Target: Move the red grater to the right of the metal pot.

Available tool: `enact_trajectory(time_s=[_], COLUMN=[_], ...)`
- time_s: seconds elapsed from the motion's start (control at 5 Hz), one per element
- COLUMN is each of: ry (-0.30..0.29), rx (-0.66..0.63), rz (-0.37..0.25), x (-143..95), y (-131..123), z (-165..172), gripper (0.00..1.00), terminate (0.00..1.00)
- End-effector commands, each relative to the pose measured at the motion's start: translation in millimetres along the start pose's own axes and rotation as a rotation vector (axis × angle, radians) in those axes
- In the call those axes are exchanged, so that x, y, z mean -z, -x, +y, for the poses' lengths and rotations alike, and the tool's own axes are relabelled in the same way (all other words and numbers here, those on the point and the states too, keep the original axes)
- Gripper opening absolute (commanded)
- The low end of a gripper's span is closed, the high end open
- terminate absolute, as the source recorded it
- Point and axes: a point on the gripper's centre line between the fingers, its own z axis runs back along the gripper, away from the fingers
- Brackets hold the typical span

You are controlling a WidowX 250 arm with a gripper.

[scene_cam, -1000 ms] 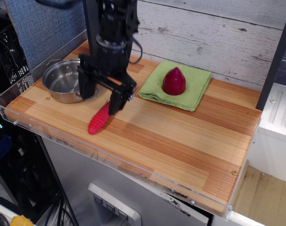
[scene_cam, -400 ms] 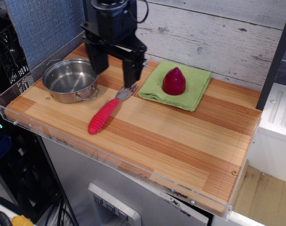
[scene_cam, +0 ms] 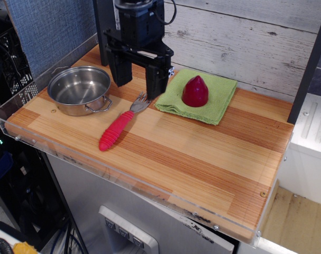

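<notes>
The red grater (scene_cam: 118, 127) lies flat on the wooden board, its ribbed red handle pointing to the front left and its silver pronged head at the back right. It lies just right of the metal pot (scene_cam: 79, 89), which stands at the board's left end with two loop handles and no lid. My gripper (scene_cam: 138, 83) hangs above the board behind the grater's head, open and empty, its two black fingers wide apart. It touches neither the grater nor the pot.
A folded green cloth (scene_cam: 217, 99) lies at the back middle with a dark red glossy cone (scene_cam: 195, 91) on it. A clear acrylic rim (scene_cam: 23, 103) edges the board's left and front sides. A grey plank wall stands behind.
My gripper has let go of the grater, risen and moved back and to the right. The grater now lies uncovered beside the pot.
</notes>
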Motion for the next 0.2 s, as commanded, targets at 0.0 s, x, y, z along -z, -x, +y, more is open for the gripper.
enact_trajectory(time_s=[0.0], ry=[-0.015], rx=[0.011], rz=[-0.031], x=[-11.1], y=[7.1], z=[0.6], gripper=[1.0], terminate=[1.0])
